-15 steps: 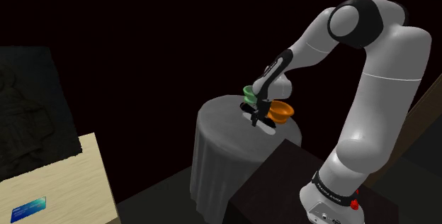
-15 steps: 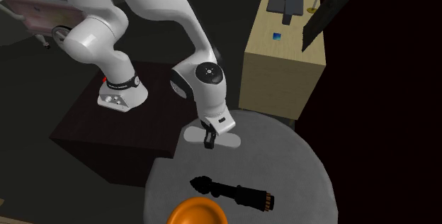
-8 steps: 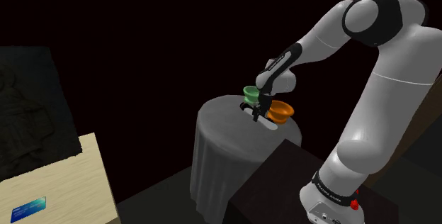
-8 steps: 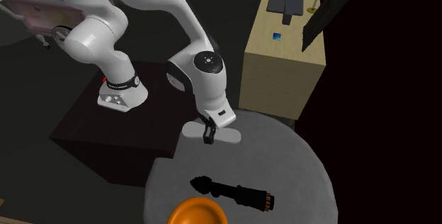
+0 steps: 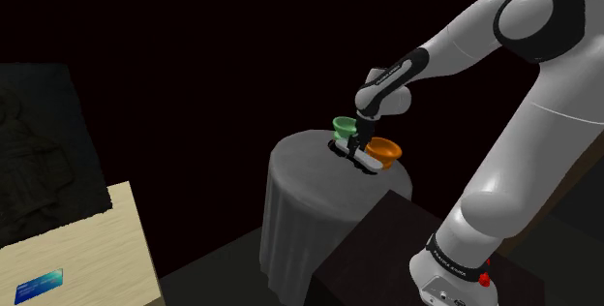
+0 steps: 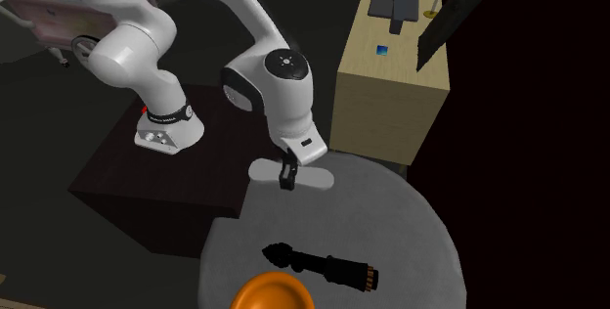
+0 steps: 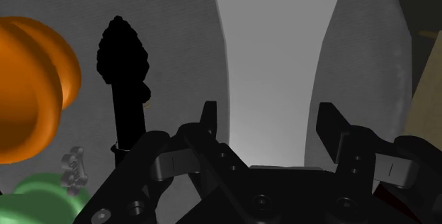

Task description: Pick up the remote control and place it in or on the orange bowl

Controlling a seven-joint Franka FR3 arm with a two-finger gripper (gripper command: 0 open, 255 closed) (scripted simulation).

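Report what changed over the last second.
The gripper, shut on the pale remote control, has raised it a little higher above the round table and carried it toward the shoulder view's right, nearer the orange bowl. The orange bowl, the green bowl and the black tool lying on the table stayed put.

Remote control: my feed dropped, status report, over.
Gripper jaws shut on the white remote control. Orange bowl across the round table. Black stick-like thing lies between them.
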